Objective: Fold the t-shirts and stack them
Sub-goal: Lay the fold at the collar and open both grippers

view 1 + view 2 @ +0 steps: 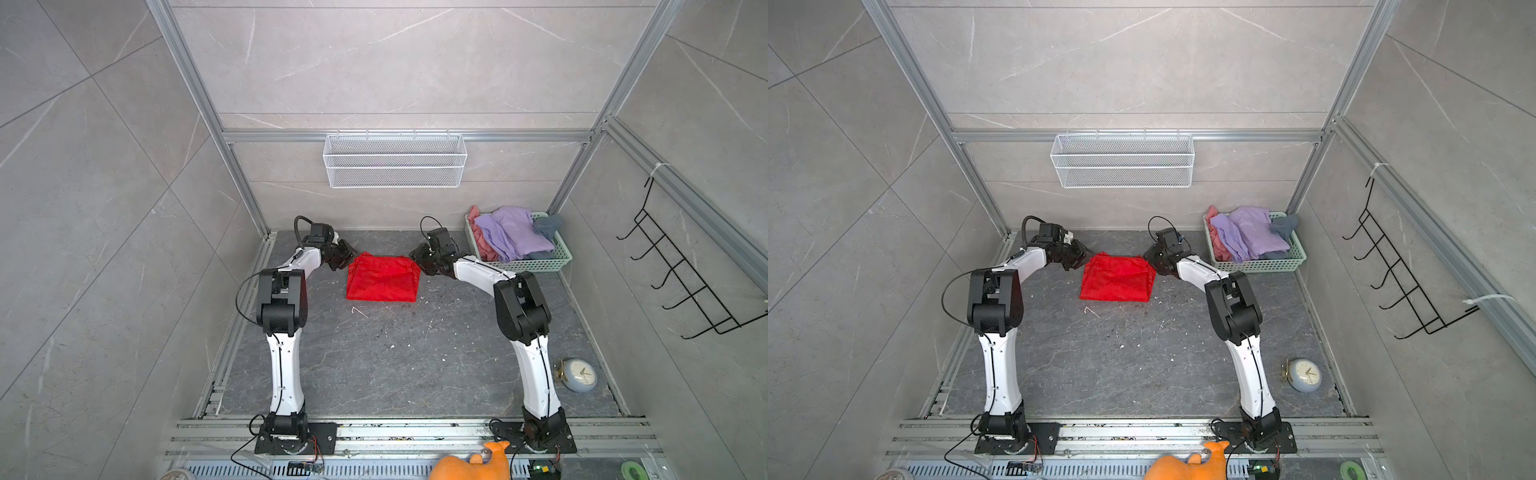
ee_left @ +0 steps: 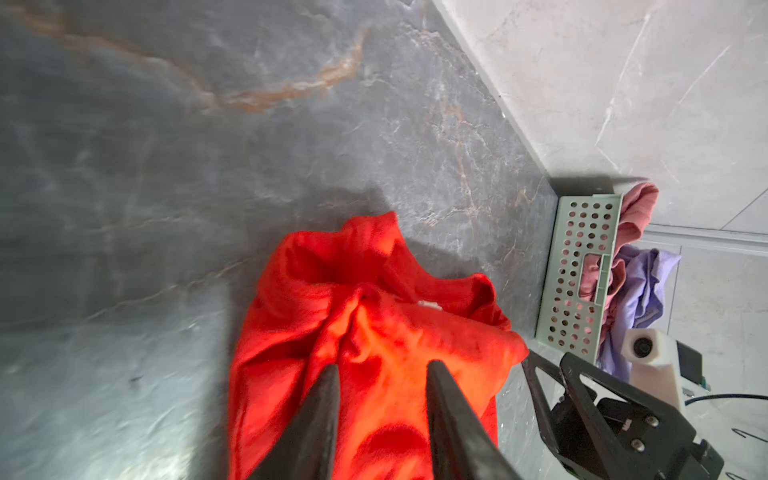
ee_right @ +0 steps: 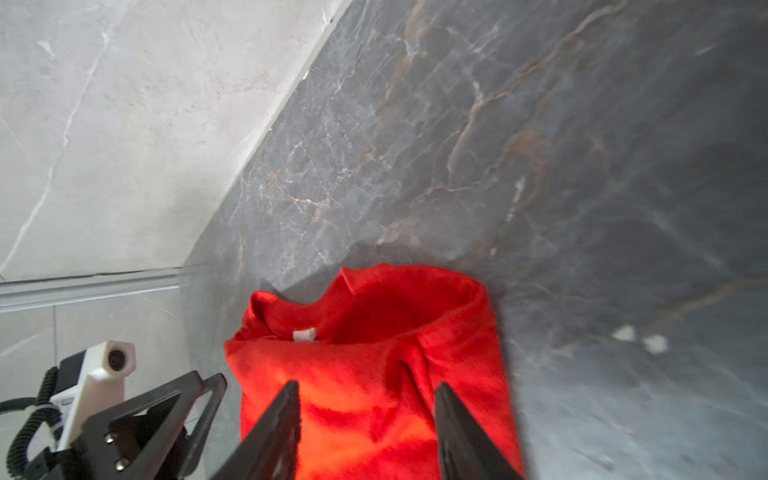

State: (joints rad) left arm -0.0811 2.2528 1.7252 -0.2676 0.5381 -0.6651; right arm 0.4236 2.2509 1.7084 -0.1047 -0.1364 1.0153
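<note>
Red t-shirt lies folded on the worktop, toward the back, between your two arms. Your left tool hangs over its far left corner with jaws parted. Your right tool hangs over the far right corner, jaws also apart. You have the other t-shirts heaped in the green basket, back right.
</note>
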